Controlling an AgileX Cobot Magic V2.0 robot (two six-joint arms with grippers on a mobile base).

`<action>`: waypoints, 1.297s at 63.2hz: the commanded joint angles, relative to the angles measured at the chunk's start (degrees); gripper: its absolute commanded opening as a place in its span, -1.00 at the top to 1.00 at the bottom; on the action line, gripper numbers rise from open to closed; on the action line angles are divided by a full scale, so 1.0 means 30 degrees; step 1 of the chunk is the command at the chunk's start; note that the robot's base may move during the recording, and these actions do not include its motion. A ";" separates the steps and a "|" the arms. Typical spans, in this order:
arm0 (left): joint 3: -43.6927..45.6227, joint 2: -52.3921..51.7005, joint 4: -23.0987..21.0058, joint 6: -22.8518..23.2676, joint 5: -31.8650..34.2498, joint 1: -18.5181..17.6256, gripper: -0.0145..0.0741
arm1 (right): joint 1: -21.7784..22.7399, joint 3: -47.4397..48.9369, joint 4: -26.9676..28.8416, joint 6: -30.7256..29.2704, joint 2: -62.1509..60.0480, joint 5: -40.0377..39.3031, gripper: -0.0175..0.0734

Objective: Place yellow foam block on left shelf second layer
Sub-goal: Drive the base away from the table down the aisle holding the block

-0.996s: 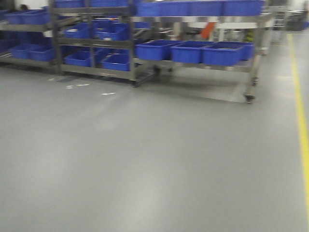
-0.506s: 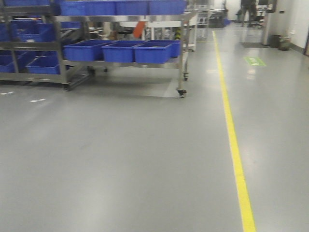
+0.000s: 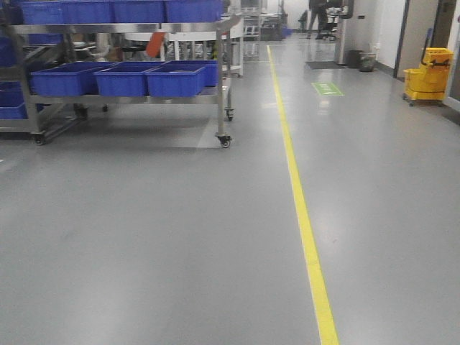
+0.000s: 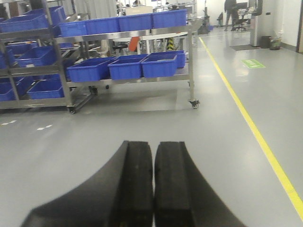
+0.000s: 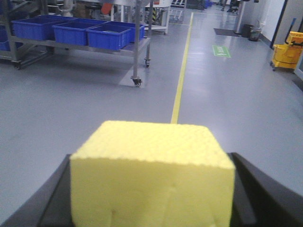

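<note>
The yellow foam block [image 5: 151, 175] fills the lower middle of the right wrist view. My right gripper [image 5: 150, 156] is shut on it, with a black finger [image 5: 54, 198] pressed to each side. In the left wrist view my left gripper [image 4: 154, 146] is shut with nothing between its pads. Steel shelf racks stand to the left: a taller rack with several layers [image 4: 33, 69] and a wheeled rack [image 3: 122, 29] beside it. Both carry blue bins [image 3: 172, 79]. Neither gripper shows in the front view. The racks are a few metres away across the grey floor.
A yellow floor line [image 3: 302, 215] runs away from me down the aisle. To its right are a green floor mark [image 3: 327, 88] and a yellow mop bucket [image 3: 428, 75] by the wall. A person [image 3: 316, 14] stands far down the aisle.
The front view has swung to the right. The racks have slid toward the left edge, and the yellow line has shifted toward the middle and the mop bucket has come into view.
</note>
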State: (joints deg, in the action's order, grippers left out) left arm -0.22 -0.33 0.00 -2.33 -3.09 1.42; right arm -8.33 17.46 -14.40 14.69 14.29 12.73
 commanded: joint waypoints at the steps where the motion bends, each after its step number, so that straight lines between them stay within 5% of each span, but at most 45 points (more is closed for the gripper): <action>1: -0.0533 -0.0398 -0.0109 0.0075 0.1566 0.0005 0.39 | 0.0106 0.0556 -0.0313 -0.0174 0.0179 -0.1594 -0.53; 82: -0.0533 -0.0398 -0.0109 0.0075 0.1566 0.0005 0.39 | 0.0106 0.0556 -0.0313 -0.0174 0.0179 -0.1594 -0.53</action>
State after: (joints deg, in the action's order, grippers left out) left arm -0.22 -0.33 0.00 -2.33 -3.09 1.42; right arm -8.33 17.46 -14.40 14.60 14.29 12.73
